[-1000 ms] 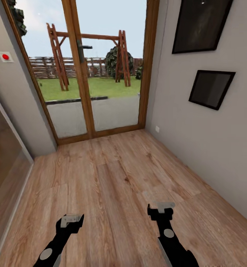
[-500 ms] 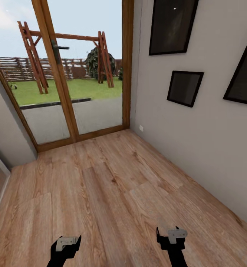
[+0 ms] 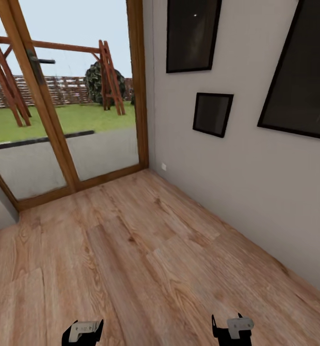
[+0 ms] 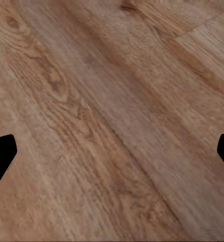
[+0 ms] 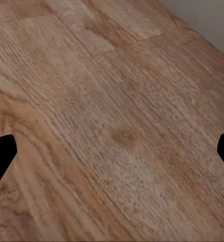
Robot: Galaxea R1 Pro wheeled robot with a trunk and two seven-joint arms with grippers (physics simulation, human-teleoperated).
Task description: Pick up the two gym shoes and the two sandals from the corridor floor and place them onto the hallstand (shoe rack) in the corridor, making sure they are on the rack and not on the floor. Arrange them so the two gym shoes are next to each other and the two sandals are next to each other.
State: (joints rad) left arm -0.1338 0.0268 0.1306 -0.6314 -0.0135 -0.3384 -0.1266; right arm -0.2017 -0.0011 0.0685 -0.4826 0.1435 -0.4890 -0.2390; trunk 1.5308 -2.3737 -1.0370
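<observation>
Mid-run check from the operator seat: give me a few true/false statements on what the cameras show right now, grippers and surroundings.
1. Both grippers are open with nothing held. True: the left gripper and right gripper show fingertips wide apart over bare wood floor.
2. A glazed wooden door faces a garden. True.
3. The wall is bare. False: three dark framed pictures hang on it.
4. A sneaker lies between the grippers. False: only floor planks there.
</observation>
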